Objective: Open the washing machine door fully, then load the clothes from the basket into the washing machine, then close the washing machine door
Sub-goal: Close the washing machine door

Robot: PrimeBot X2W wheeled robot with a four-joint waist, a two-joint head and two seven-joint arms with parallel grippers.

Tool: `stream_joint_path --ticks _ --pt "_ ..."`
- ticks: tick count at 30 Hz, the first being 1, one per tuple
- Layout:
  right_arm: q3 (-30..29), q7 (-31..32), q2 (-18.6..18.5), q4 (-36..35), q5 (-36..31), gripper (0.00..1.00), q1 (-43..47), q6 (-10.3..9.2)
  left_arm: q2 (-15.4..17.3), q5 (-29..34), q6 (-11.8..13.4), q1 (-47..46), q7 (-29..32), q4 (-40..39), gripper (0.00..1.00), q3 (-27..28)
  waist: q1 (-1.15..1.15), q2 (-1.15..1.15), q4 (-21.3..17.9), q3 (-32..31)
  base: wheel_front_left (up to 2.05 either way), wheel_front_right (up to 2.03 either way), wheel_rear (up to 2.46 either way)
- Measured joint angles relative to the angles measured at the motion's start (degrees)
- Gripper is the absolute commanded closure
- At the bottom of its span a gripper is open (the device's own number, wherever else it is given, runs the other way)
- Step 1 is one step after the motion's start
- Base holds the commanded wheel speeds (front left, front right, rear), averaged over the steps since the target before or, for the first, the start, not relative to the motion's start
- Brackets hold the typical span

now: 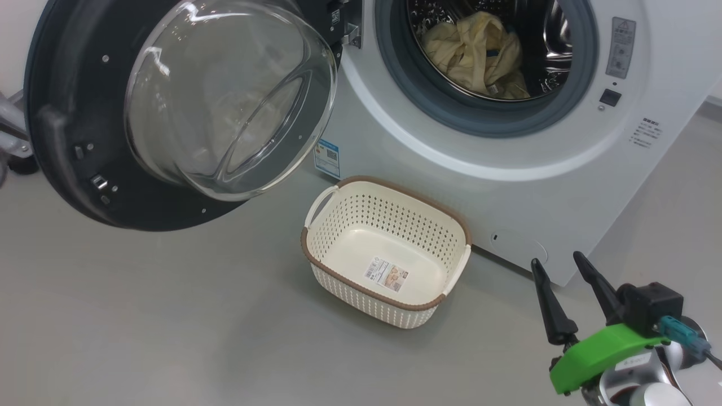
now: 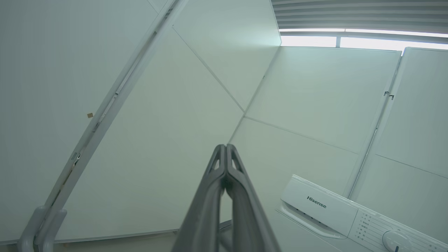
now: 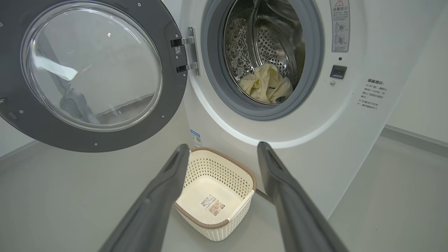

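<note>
Where things stand, left to right

The big white front-loading washing machine stands at the back. Its large round black glass-bowled door hangs wide open to the left of the perforated steel drum. The pale cream-yellow fabric clothes lie inside that drum. The small cream perforated plastic basket sits on the grey floor just before the machine, below the hinged side. The dark two-fingered right gripper is right of the basket, apart from it.

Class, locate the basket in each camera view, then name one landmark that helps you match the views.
Head view: basket centre, on the floor before the washing machine.
Left wrist view: aimed up at walls; washing machine's control panel lower right.
Right wrist view: basket lower centre, framed by the open right gripper.
Shared landmark: the washing machine.
</note>
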Motion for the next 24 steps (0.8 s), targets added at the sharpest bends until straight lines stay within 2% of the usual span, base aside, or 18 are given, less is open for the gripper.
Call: stream_joint_path --ticks 5,9,14,20,24 --pt "0.8 0.0 0.0 -0.2 0.1 0.00 0.0 0.00 -1.3 -10.2 -3.8 -7.4 4.5 14.9 1.00 4.4 0.00 0.00 -1.5 0.2 0.00 0.00 0.00" --pt "1.3 0.5 0.0 -0.4 0.0 0.00 0.0 0.00 -2.6 -17.6 -5.3 -10.7 8.8 24.8 1.00 7.8 0.00 0.00 -2.8 0.9 0.00 0.00 0.00" --pt "2.0 1.1 0.0 -0.8 -0.6 0.00 -0.1 0.00 -2.6 -22.9 -6.2 -11.5 12.6 34.7 1.00 11.2 0.00 0.00 -4.7 1.9 0.00 0.00 0.00" --pt "2.4 1.6 0.0 -1.0 -1.2 0.00 -0.2 0.00 -2.5 -25.0 -7.7 -12.3 14.6 42.2 1.00 12.4 0.00 0.00 -6.1 2.6 0.00 0.00 0.00" --pt "3.0 2.1 0.0 -1.4 -1.5 0.00 -0.7 0.00 -2.6 -27.3 -7.9 -13.1 15.9 47.1 1.00 14.3 0.00 0.00 -7.0 3.1 0.00 0.00 0.00"
